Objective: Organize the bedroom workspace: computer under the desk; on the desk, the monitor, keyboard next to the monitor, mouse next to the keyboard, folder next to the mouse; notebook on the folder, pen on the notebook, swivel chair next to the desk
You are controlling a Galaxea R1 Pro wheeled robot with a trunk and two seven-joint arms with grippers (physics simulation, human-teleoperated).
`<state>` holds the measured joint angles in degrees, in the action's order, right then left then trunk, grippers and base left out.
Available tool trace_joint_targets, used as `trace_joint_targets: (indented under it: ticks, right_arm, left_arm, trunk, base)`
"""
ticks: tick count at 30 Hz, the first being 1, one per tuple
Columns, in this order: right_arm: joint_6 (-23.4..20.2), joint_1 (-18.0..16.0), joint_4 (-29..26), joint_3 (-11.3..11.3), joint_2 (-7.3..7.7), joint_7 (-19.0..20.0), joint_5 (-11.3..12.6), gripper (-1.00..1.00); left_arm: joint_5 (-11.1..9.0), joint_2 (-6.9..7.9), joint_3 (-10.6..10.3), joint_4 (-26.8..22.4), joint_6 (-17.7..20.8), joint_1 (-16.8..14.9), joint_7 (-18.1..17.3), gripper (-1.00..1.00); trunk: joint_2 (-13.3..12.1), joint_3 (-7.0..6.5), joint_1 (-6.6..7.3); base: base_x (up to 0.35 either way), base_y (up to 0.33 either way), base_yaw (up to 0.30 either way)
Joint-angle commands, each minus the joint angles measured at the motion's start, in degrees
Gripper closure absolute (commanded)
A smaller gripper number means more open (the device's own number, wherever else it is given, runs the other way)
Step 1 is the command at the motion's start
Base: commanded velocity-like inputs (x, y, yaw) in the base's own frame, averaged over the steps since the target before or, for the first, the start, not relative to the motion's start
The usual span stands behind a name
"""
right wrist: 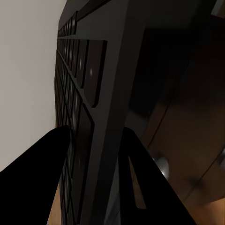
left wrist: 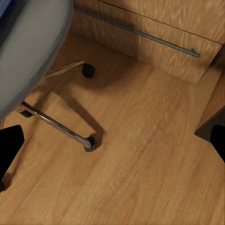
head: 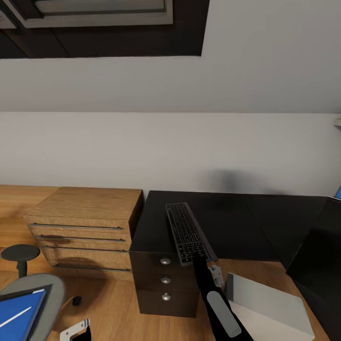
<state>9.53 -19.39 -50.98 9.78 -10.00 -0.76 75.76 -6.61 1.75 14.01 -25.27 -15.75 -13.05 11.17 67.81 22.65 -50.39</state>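
My right gripper [head: 202, 261] is shut on the near end of the keyboard [head: 187, 231], a slim one with dark keys, holding it just over the dark three-drawer unit [head: 165, 284]. In the right wrist view the fingers [right wrist: 44, 180] pinch the keyboard's edge [right wrist: 96, 89]. The swivel chair [head: 40, 290] stands at lower left; a blue flat item [head: 21, 310] lies on its grey seat with the white pen [head: 15, 316] on top. The light grey computer [head: 265, 308] sits on the floor at lower right. My left gripper [left wrist: 112, 145] hangs open over the floor beside the chair base [left wrist: 56, 124].
A light-wood drawer chest [head: 85, 222] stands left of the dark unit, against the white wall. The black desk top [head: 284, 222] stretches right behind the unit, with a sliver of blue [head: 338, 192] at the edge. A chair castor [left wrist: 89, 143] rests on the wood floor.
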Motion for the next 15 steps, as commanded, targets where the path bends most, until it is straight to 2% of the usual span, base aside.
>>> trace_joint_targets:
  ticks: [1, 6, 12, 15]
  right_arm:
    - [0.8, 0.0, 0.0, 0.2, 0.0, -0.1, 0.5, 1.0]
    - [4.2, 0.0, 0.0, 0.1, 0.0, -0.2, 0.5, 1.0]
    - [5.4, 0.0, 0.0, 0.1, 0.0, -0.2, 0.5, 1.0]
    - [5.6, 0.0, 0.0, 0.1, 0.0, -0.2, 0.6, 1.0]
  left_arm:
    - [-0.6, -0.17, -0.1, 0.0, -0.2, 0.0, 0.0, -1.0]
    - [-0.5, -0.71, -0.1, 0.1, -0.3, 0.0, 0.1, -1.0]
    - [-0.5, -0.85, -0.1, 0.1, -0.3, 0.0, 0.0, -1.0]
    - [-0.5, -0.87, -0.1, 0.1, -0.2, 0.0, 0.0, -1.0]
  trunk:
    - [0.0, 0.06, 0.0]
    - [0.0, 0.06, 0.0]
    - [0.0, 0.06, 0.0]
    - [0.0, 0.06, 0.0]
  base:
    - [0.003, 0.032, 0.0]
    - [0.051, 0.012, 0.0]
    - [0.228, 0.001, 0.0]
    - [0.114, 0.0, 0.0]
